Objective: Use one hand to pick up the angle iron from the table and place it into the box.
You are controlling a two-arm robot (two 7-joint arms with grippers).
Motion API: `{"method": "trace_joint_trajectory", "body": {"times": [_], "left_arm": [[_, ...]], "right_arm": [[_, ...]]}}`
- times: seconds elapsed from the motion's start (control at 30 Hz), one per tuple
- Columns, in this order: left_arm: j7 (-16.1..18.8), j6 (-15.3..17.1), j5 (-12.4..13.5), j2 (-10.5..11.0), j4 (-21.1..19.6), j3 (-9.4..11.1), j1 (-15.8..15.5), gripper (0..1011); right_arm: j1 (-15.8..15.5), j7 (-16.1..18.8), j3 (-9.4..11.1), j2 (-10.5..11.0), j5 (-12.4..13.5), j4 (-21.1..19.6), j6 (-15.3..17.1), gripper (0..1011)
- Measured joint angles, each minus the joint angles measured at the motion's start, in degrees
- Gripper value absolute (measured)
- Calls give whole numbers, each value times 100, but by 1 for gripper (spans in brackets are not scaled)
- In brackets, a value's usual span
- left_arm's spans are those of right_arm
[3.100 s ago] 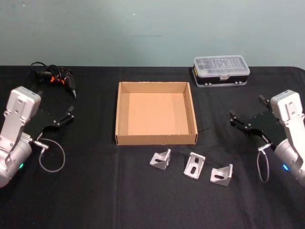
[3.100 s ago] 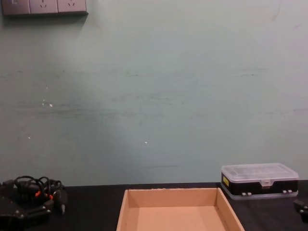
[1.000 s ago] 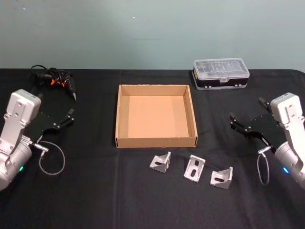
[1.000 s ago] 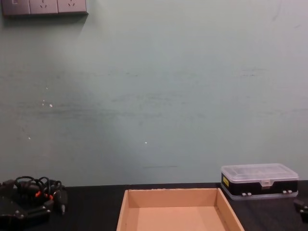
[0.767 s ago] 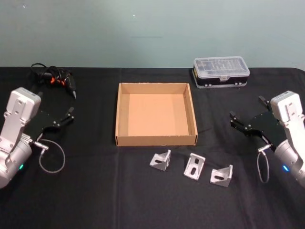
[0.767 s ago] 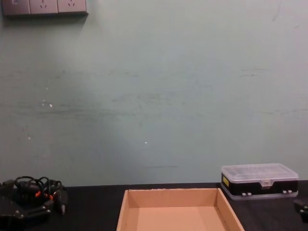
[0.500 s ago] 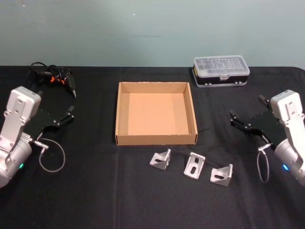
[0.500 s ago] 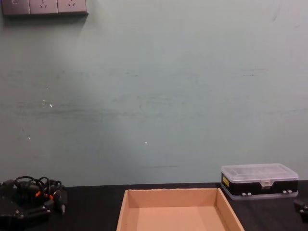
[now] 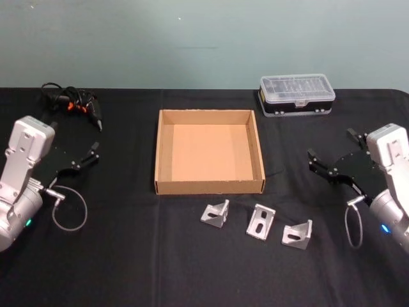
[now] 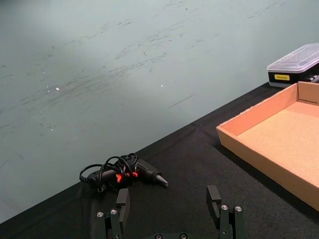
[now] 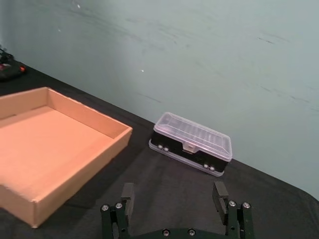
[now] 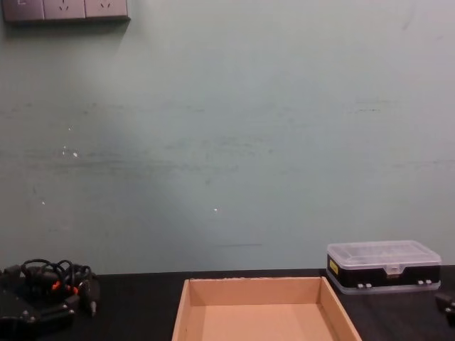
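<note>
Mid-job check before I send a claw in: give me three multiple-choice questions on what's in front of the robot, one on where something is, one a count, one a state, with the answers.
1. Where do the angle irons lie relative to the box?
A) inside it
B) on the table, on its near side
C) behind it

2. How many angle irons are there?
A) two
B) three
C) five

3. What state is the right claw in?
A) shut on an angle iron
B) shut, empty
C) open, empty

Answers:
1 B: the head view shows them in a row on the table just before the box's front wall, and the box holds nothing.
2 B: three silver brackets can be counted there.
3 C: its jaws stand apart with nothing between them. The same goes for the left claw, at the table's left side.
</note>
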Motion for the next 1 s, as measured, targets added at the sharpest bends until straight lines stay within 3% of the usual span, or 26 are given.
{"method": "trace_joint_trajectory", "body": {"times": [0.33, 0.7, 1.0], "left_arm": [[0, 0, 0, 0, 0, 0, 0, 1011], [0, 0, 0, 0, 0, 0, 0, 1011], [0, 0, 0, 0, 0, 0, 0, 1011]], "right_arm": [[-579, 206, 326, 247, 215, -590, -67, 1000], [-1393, 945, 727, 947, 680, -1469, 90, 1000], [-1622, 1779, 762, 1433, 795, -1765, 318, 1002]]}}
